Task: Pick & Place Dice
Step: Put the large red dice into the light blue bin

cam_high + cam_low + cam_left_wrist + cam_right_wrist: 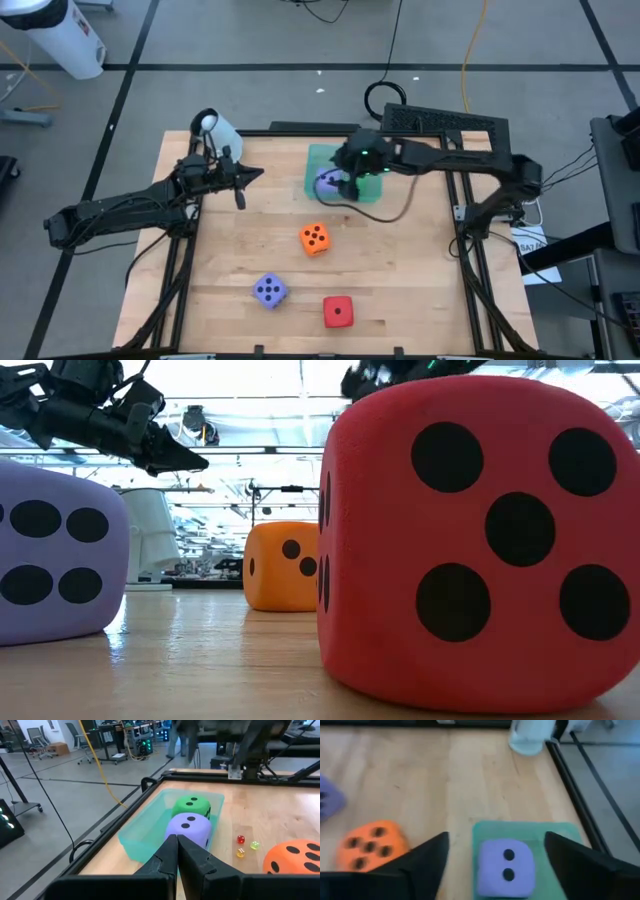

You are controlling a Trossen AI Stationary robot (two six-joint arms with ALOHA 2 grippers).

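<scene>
My right fingers point(492, 865) hang spread wide over the tray point(560, 832), above a purple die point(504, 866) lying in it. My left fingers point(177, 862) are pressed together. Orange die point(315, 238) waits on the tabletop point(400, 290); it looks light and squashy, best pinched on opposite flat faces.

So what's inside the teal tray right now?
Two dice lie in the teal tray: a purple die and a green die beside it. The open right gripper covers them from above.
</scene>
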